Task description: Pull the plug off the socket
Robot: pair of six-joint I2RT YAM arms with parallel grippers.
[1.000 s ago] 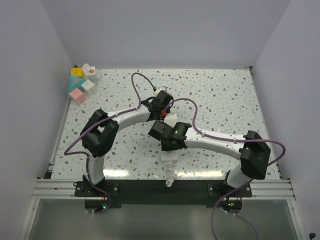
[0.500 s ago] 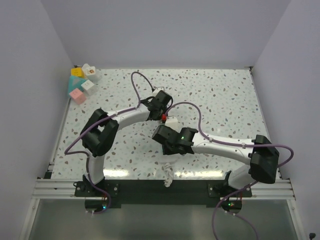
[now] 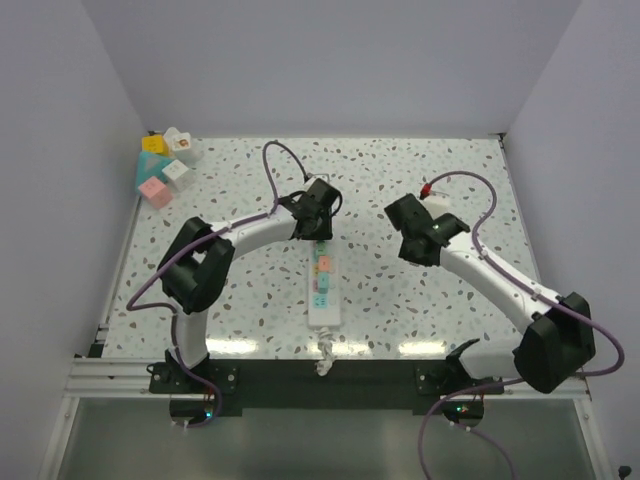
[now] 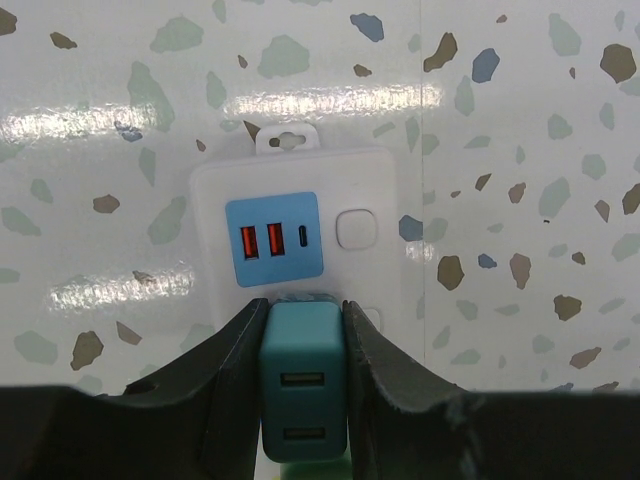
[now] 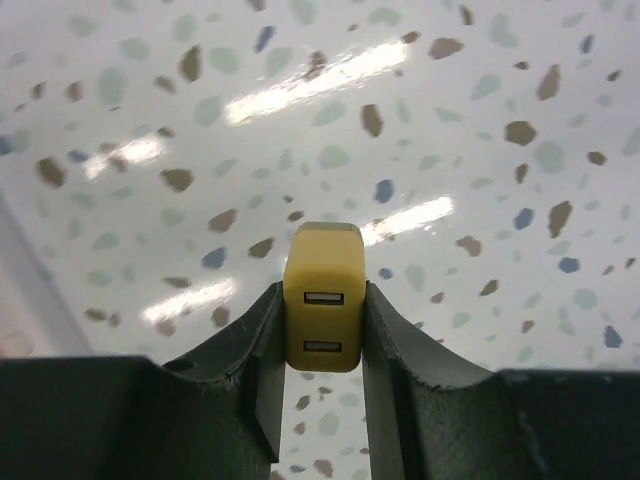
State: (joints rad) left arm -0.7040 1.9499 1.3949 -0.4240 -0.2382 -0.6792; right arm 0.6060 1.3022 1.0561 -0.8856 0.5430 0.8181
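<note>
The socket point(image 3: 323, 290), a white power strip with coloured marks, lies lengthwise at the table's middle front. My left gripper point(image 3: 318, 222) hangs over its far end. In the left wrist view it point(image 4: 303, 305) is shut on a teal plug point(image 4: 302, 375) standing on the socket point(image 4: 370, 180), just below the blue USB panel point(image 4: 275, 238). My right gripper point(image 3: 412, 232) is off to the right of the socket, away from it. In the right wrist view it point(image 5: 322, 290) is shut on a yellow plug point(image 5: 323, 297), held above bare speckled table.
Several coloured blocks point(image 3: 162, 165) sit in the far left corner. The socket's white cord point(image 3: 326, 355) runs off the near table edge between the arm bases. Grey walls close in the left, right and back.
My right arm has swung from over the socket to the right and farther back, carrying the yellow plug and uncovering the socket. The left gripper has stayed at the socket's far end.
</note>
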